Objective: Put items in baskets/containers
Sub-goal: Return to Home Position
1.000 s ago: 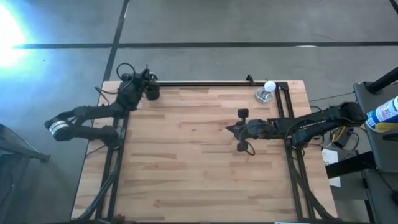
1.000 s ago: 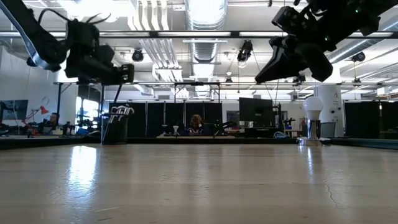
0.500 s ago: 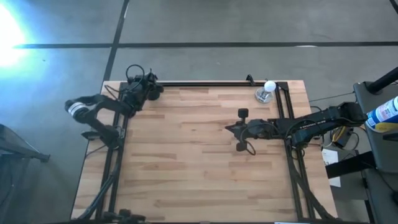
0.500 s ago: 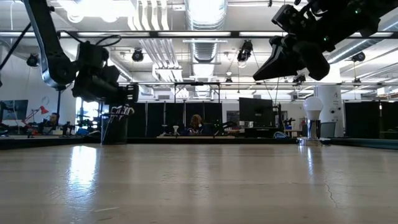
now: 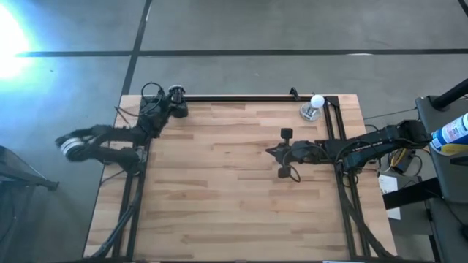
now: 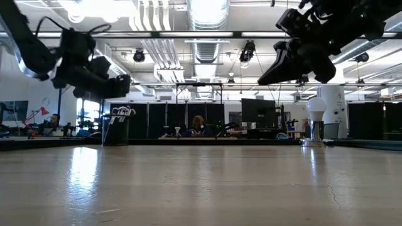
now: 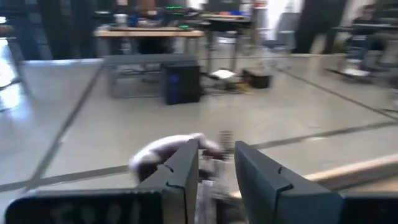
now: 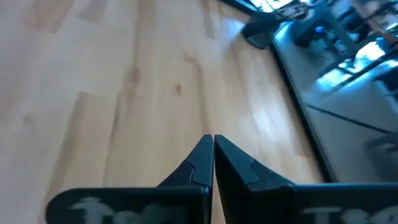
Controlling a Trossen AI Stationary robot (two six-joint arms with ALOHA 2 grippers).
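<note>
A small black cup (image 6: 117, 130) stands at the table's far left corner, with several thin sticks upright in it, their pale tips (image 6: 123, 112) above its rim. In the high view the cup (image 5: 179, 110) lies mostly under my left gripper (image 5: 172, 102). That gripper (image 6: 124, 86) hovers just above the tips. Its fingers are a little apart (image 7: 216, 165), and blurred pale tips (image 7: 163, 159) show beyond them. My right gripper (image 5: 269, 151) is shut and empty (image 8: 213, 149). It hangs high over the right half of the table (image 6: 262, 79), pointing left.
A white bulb on a metal base (image 5: 314, 104) stands near the far right corner and also shows in the low view (image 6: 316, 113). A black rail (image 5: 241, 97) runs along the far edge. Bare wooden tabletop (image 5: 219, 190) lies between the arms and toward the near edge.
My left gripper has come down toward the cup over the last second. It stays over the far left corner, while the arm's elbow swung out and back. My right arm has kept still.
</note>
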